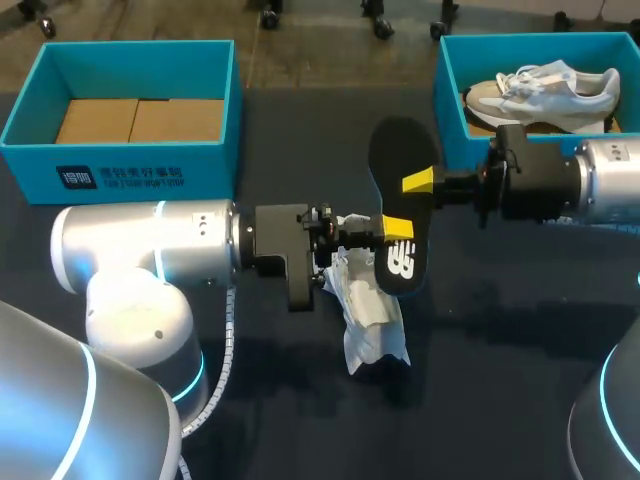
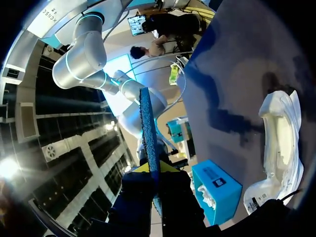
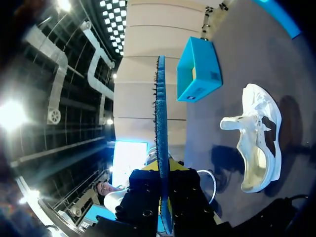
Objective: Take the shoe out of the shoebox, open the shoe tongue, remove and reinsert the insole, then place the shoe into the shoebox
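Observation:
A black insole (image 1: 402,205) hangs above the table, held by both arms. My left gripper (image 1: 395,228) is shut on its lower part, and my right gripper (image 1: 418,181) is shut on its middle from the other side. In the left wrist view the insole (image 2: 148,128) stands edge-on between the shut fingers of the left gripper (image 2: 157,170). The right wrist view shows the insole (image 3: 161,123) the same way in the right gripper (image 3: 163,170). The white shoe (image 1: 365,310) lies on its side on the dark table below, also seen as the shoe (image 2: 281,143) and the shoe (image 3: 256,143).
A blue shoebox (image 1: 450,120) at the back right holds a second pale shoe (image 1: 545,88). Another blue box (image 1: 120,165) at the back left has only cardboard on its floor. Dark table surface lies in front of the shoe.

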Robot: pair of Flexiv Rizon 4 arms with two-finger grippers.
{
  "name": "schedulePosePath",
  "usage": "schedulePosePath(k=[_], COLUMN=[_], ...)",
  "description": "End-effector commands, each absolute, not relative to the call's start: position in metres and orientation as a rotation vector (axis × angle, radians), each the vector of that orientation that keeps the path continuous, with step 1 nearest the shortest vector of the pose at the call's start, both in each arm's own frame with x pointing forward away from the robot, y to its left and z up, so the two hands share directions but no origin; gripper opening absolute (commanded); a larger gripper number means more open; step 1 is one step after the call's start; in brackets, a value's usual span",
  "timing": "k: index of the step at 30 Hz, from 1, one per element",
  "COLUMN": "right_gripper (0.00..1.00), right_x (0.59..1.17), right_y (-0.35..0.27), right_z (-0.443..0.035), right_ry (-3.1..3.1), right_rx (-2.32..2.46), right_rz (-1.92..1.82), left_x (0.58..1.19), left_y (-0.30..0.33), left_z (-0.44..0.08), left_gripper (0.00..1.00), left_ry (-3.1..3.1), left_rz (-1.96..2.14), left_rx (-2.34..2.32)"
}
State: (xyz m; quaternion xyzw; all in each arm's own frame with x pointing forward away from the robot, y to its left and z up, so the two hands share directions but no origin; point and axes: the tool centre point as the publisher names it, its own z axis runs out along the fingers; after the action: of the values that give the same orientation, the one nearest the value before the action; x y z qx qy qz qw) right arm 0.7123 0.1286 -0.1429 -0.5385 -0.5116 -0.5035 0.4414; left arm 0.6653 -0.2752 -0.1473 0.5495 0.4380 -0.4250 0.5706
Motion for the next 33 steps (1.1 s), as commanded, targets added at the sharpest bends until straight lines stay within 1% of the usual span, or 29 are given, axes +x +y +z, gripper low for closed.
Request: schedulePosePath(k=[1,2,17,25,33], right_gripper=[0.00,0.00,0.00,0.00,0.00], right_x=[0.714,0.714,0.724,0.725,0.725], right_y=[0.127,0.125,0.111,0.112,0.118], right_z=[-0.146,-0.147,-0.170,-0.182,-0.189], right_ry=[-1.266,-1.262,-1.242,-1.245,-1.258], right_rx=[-1.331,-1.328,-1.314,-1.331,-1.323], right_rz=[-1.257,-1.263,-1.243,-1.212,-1.178], left_x=[0.662,0.661,0.672,0.679,0.686], left_y=[-0.270,-0.268,-0.226,-0.221,-0.221], left_z=[-0.146,-0.147,-0.141,-0.137,-0.130], left_gripper=[0.77,1.00,1.00,1.00,1.00], left_ry=[1.012,1.008,1.239,1.341,1.598], left_rz=[-0.987,-0.987,-0.923,-0.879,-0.827], left_rx=[1.334,1.347,1.461,1.546,1.620])
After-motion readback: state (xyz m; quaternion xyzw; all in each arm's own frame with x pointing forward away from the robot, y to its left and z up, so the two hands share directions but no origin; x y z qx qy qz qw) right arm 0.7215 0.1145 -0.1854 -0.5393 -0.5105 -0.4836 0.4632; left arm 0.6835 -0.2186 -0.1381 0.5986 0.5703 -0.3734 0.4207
